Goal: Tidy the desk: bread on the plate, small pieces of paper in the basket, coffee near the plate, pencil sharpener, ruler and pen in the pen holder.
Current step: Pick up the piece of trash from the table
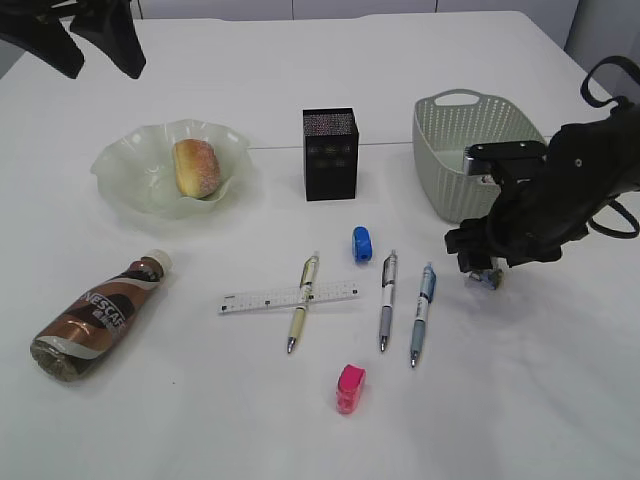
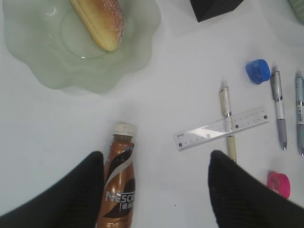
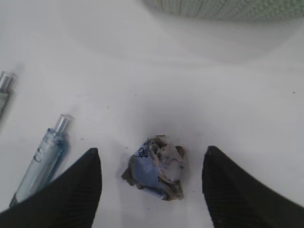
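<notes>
A small crumpled piece of paper lies on the white desk between the spread fingers of my right gripper, which is open and not touching it, just in front of the grey-green basket. The bread rests in the pale green plate. The coffee lies on its side in front of the plate. My left gripper hangs open high above it, holding nothing. The ruler lies across a yellow pen. The black pen holder stands at centre back.
Two more pens lie side by side left of my right gripper. A blue pencil sharpener sits behind them and a pink one lies near the front. The basket wall is close behind the paper.
</notes>
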Available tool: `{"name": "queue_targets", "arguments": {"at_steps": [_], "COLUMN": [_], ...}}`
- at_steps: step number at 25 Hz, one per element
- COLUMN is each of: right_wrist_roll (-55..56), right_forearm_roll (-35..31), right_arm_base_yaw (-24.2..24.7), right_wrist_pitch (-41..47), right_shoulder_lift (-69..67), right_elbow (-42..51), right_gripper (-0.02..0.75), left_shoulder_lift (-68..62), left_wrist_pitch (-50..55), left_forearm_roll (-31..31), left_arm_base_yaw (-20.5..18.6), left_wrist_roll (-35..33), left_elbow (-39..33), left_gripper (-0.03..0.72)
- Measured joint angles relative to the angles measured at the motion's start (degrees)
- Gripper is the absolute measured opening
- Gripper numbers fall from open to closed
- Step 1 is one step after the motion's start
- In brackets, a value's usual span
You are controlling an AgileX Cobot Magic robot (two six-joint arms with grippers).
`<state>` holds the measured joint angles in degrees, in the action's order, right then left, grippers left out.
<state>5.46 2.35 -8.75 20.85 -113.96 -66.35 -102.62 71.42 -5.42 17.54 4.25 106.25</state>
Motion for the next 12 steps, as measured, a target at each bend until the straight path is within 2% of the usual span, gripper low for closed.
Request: {"name": "queue_targets", "arguments": {"at_steps": [12], "right_wrist_roll": [0.10], "right_forearm_roll": [0.13], "right_arm_base_yaw": [0.00], "right_wrist_pitch": [-0.84], "right_shoulder_lift": [-0.88], "right_elbow": [0.00], "right_gripper": [0.519], "left_shoulder_lift": [-0.20], "left_wrist_pitch": [0.00], "left_forearm_roll": [0.00], "left_arm_base_yaw": [0.00], "left_wrist_roll": [0.00], "left_elbow": [0.00], "left_gripper": [0.497]}}
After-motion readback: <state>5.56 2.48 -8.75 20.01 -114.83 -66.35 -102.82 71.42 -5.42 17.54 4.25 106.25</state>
